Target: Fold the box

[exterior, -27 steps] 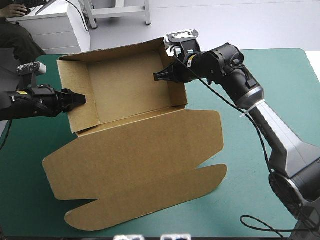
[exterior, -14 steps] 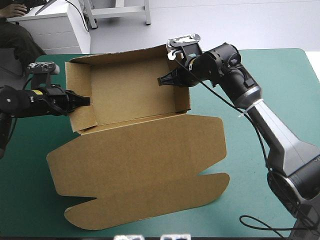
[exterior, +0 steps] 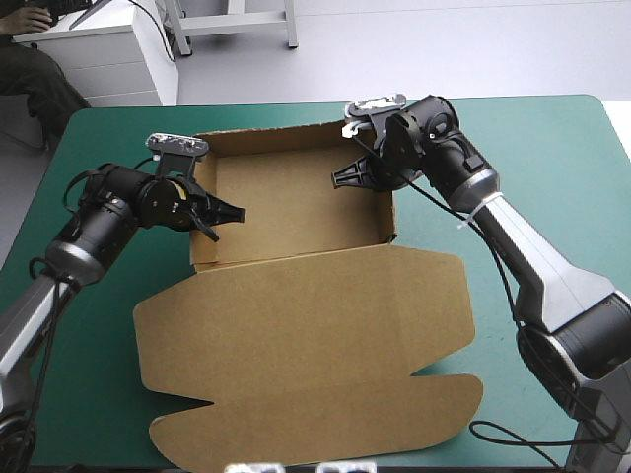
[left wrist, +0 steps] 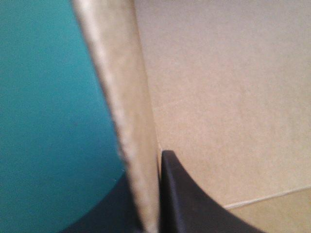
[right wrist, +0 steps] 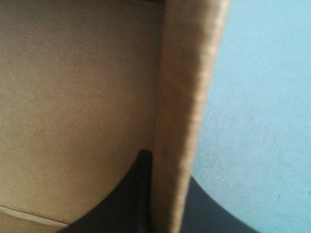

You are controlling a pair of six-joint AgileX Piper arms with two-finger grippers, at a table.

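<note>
Open brown box (exterior: 286, 207), left tool (exterior: 235, 213) and right tool (exterior: 341, 178) each pinching a side wall

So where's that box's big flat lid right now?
In the high view, the box's lid is held up over the teal-green cover, on the near side of the open tray.

In the left wrist view the box (left wrist: 218, 97) runs out of the picture at the top, right and bottom. Its left wall (left wrist: 127, 116) stands so near that its edge is blurred. This wall covers the tip of the outer finger (left wrist: 112, 208) of the left gripper (left wrist: 148, 160). In the right wrist view the right wall (right wrist: 187, 107) is blurred too and hides the tip of the outer finger (right wrist: 209, 208) of the right gripper (right wrist: 163, 160). In the high view both arms are cut off by the picture's edges.
</note>
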